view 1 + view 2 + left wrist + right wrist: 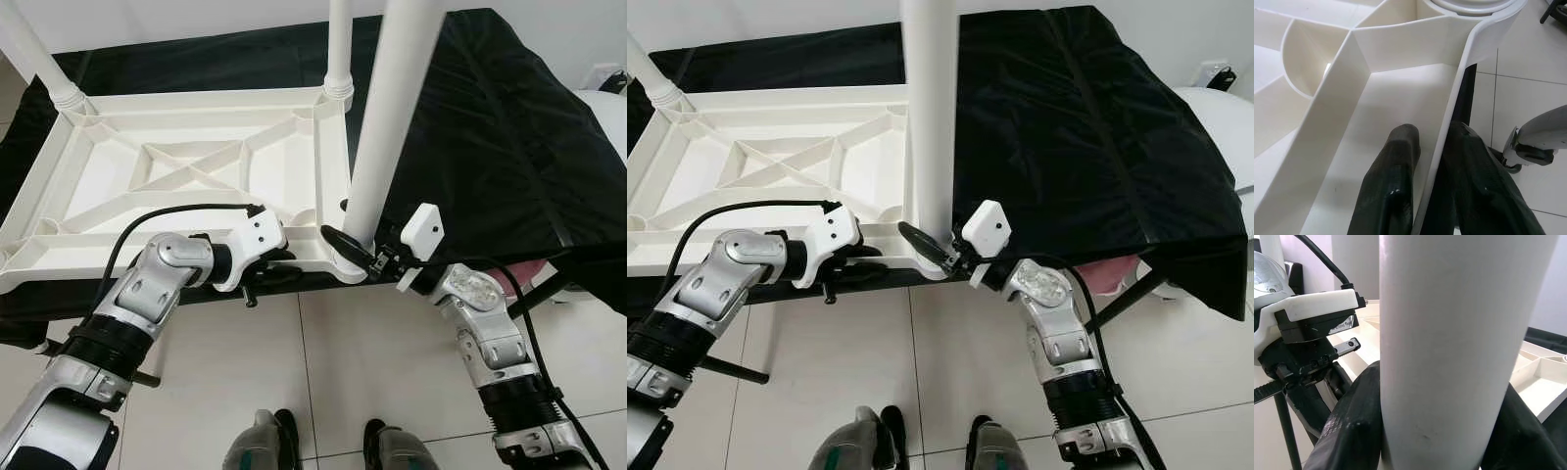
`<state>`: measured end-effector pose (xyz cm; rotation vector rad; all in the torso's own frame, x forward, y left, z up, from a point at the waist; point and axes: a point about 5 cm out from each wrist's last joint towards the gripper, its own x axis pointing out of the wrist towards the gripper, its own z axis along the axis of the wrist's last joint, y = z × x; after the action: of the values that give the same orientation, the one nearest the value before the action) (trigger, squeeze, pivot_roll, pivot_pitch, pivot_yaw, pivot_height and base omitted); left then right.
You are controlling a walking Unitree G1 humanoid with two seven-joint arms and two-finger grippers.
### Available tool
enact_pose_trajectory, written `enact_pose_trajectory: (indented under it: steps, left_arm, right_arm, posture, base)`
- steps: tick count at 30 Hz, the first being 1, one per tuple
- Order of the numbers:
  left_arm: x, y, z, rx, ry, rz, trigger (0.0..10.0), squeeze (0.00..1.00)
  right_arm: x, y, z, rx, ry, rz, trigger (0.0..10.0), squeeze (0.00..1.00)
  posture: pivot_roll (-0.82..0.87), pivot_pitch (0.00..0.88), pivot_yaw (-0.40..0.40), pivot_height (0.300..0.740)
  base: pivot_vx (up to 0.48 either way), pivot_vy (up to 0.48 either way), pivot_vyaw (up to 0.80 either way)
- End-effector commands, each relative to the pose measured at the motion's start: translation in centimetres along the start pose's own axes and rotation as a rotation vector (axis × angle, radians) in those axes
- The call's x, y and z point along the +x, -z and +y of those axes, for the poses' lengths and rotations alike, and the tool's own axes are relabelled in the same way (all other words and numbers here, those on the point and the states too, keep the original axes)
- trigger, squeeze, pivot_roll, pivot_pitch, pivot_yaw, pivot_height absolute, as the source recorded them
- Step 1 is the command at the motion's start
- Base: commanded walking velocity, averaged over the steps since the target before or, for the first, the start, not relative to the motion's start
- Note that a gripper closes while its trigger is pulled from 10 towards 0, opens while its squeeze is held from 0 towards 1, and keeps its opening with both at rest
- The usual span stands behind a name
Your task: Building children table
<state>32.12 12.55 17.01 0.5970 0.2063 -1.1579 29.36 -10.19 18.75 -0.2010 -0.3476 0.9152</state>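
An indoor room with the look of a home or a staged test space, though the frames do not settle which. The floor (323,372) is laid with large pale glossy tiles with thin grout lines. A raised surface draped in loose black cloth (490,137) stands against a plain white wall (1176,29), with a wall socket (1215,73) near the cloth's far right corner. A rounded white object (1220,127), unidentifiable, sits beside the cloth at right. On the surface lies an upturned white plastic child's tabletop (186,176) with ribbed underside and upright white legs (392,127), a domestic furnishing.
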Motion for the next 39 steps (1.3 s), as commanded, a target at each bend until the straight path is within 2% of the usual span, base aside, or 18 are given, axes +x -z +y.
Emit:
enact_pose_trajectory:
  steps: [1,10,20,27,39]
  left_arm:
    - [0.0,-1.5,0.2,0.044,0.029,-0.048,10.0,0.0]
    - [-0.1,-1.5,0.3,0.044,0.027,-0.046,10.0,0.0]
    - [-0.2,-1.6,0.4,0.045,0.027,-0.046,10.0,0.0]
    - [-0.1,-1.6,0.5,0.047,0.028,-0.047,10.0,0.0]
    - [-0.2,-1.7,0.5,0.047,0.027,-0.047,10.0,0.0]
  right_arm:
    - [-0.5,2.2,1.1,0.04,-0.008,0.108,10.0,0.0]
    - [-0.7,2.5,1.1,0.03,0.048,0.125,10.0,0.0]
    - [-1.1,3.2,0.8,0.077,0.114,0.145,10.0,0.0]
    - [-1.3,3.5,0.1,0.111,0.111,0.159,10.0,0.0]
    - [-1.2,3.3,-0.3,0.092,0.062,0.147,10.0,0.0]
  posture:
    - [-0.12,0.215,0.071,0.74]
    - [-0.12,0.22,0.072,0.74]
    - [-0.12,0.219,0.072,0.74]
    - [-0.12,0.22,0.075,0.74]
    - [-0.12,0.214,0.078,0.74]
  base:
    - [0.0,0.0,0.0]
    - [0.0,0.0,0.0]
    - [0.0,0.0,0.0]
    - [0.0,0.0,0.0]
    - [0.0,0.0,0.0]
